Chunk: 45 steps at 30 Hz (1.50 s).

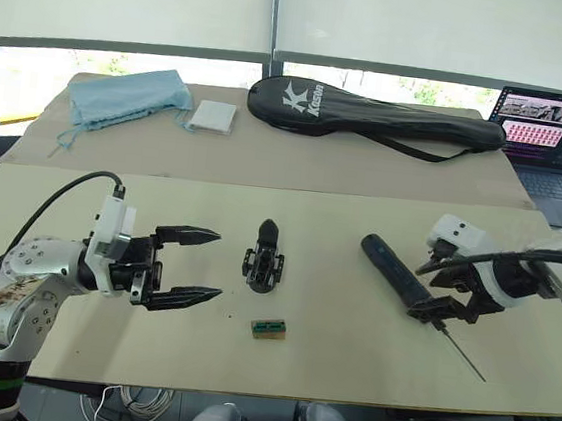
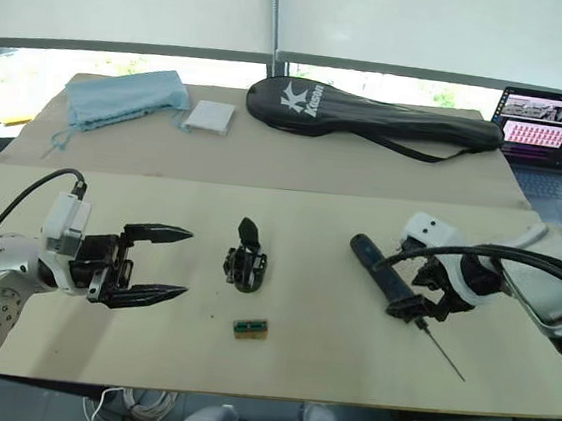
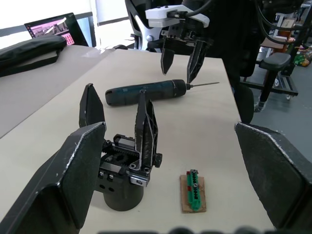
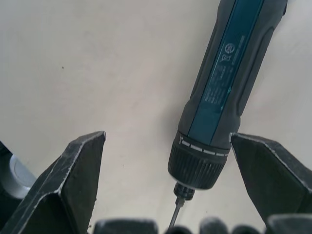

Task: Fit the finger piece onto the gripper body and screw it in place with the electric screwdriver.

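The gripper body (image 1: 264, 260), a small chunky black mechanical block on a round base, is seen standing upright near the middle of the pale tan table (image 1: 345, 368). In the left wrist view two pointed black fingers are seen rising from it (image 3: 146, 127), so the finger piece appears already seated on the block; whether it is screwed down cannot be told.

The electric screwdriver (image 1: 400, 274), a thick black-and-teal cylinder narrowing to a thin metal bit, is found lying flat on the table to the right of the gripper body, well apart from it, its bit pointing toward the near right edge.

The left gripper (image 1: 202, 265) is held high over the table just left of the gripper body, its two black fingers spread wide and holding nothing.

The right gripper (image 4: 168, 161) is positioned over the bit end of the screwdriver, its fingers parted on either side of the collar. One fingertip (image 4: 253, 156) lies just beside the collar; no grasp is seen.

A small green-and-tan block (image 1: 269, 329) is noted on the table just in front of the gripper body. On the far table a long black racket bag (image 1: 372, 113), a light blue cloth (image 1: 127, 97), a white pad (image 1: 213, 116) and an open laptop (image 1: 549, 133) are recorded.
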Tool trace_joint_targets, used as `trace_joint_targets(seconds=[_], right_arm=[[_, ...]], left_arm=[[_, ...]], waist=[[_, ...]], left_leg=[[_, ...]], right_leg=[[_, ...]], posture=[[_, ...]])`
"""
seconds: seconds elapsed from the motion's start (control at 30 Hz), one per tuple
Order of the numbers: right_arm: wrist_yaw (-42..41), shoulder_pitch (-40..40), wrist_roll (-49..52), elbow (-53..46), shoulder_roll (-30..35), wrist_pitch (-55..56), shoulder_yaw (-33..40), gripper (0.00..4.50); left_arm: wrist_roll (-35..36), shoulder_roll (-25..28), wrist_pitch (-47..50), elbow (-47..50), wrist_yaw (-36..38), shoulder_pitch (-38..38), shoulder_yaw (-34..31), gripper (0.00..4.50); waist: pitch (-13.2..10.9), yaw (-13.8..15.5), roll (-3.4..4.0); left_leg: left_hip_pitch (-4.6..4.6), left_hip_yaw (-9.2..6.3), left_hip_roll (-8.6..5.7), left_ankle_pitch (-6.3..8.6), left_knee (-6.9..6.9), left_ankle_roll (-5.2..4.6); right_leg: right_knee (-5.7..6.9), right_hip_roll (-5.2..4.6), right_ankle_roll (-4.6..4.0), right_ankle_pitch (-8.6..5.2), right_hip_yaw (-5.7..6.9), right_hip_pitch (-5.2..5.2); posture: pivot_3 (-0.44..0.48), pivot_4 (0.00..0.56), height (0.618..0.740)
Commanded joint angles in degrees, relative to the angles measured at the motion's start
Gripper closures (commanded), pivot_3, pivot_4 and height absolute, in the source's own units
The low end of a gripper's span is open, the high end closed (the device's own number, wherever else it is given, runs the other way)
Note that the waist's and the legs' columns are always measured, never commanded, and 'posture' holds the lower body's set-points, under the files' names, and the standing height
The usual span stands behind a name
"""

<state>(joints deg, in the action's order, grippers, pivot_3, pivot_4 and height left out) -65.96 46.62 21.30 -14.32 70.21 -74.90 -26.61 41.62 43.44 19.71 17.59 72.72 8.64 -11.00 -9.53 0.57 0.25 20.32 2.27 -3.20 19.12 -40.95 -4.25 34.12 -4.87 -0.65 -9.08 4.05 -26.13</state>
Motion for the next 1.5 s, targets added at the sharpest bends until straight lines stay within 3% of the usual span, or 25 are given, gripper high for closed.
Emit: trace_joint_targets(seconds=[0.03,0.2,0.7,1.33,1.5], right_arm=[[-1.0,4.6,-3.9,4.0,-0.9,-0.3,-5.3,0.02],[-3.0,8.0,-9.0,9.6,-2.6,2.8,-12.3,0.02],[-7.9,13.3,-16.8,21.2,-10.4,6.7,-19.6,0.02],[-8.6,9.3,-19.4,22.7,-11.9,6.1,-18.2,0.02],[-8.3,9.0,-20.4,23.5,-12.6,7.1,-18.2,1.46]], left_arm=[[0.2,-0.2,-1.0,2.8,-0.1,0.6,0.4,0.0],[0.1,-0.5,-1.1,3.5,-0.5,0.6,1.1,0.0],[0.5,-1.8,-1.1,4.8,-2.6,0.0,1.5,0.0],[0.5,-1.8,-1.9,5.1,-3.2,-1.5,1.1,0.0],[0.4,-1.8,-1.9,5.1,-3.0,-1.4,1.4,0.0]], waist=[[0.0,0.1,-0.06],[0.0,0.0,-0.08],[0.0,0.0,-0.08],[0.0,-0.1,-0.09],[0.1,-0.2,-0.24]], left_leg=[[0.01,0.0,0.0,0.0,0.0,0.0],[0.04,0.0,-0.01,0.0,0.01,0.0],[0.03,-0.01,-0.02,0.0,-0.01,0.01],[0.02,-0.01,-0.02,-0.01,-0.02,0.02],[0.0,-0.01,-0.01,-0.01,-0.03,0.03]], right_leg=[[-0.01,-0.01,0.0,0.0,0.01,0.0],[0.0,-0.02,-0.01,0.01,0.03,-0.03],[0.02,-0.03,-0.04,0.03,0.1,-0.03],[0.03,-0.03,-0.04,0.03,0.13,-0.01],[0.04,-0.02,-0.04,0.03,0.13,0.01]], posture=[[0.0,0.15,0.74],[0.0,0.15,0.74],[0.0,0.15,0.74],[0.0,0.15,0.74],[0.0,0.15,0.74]])
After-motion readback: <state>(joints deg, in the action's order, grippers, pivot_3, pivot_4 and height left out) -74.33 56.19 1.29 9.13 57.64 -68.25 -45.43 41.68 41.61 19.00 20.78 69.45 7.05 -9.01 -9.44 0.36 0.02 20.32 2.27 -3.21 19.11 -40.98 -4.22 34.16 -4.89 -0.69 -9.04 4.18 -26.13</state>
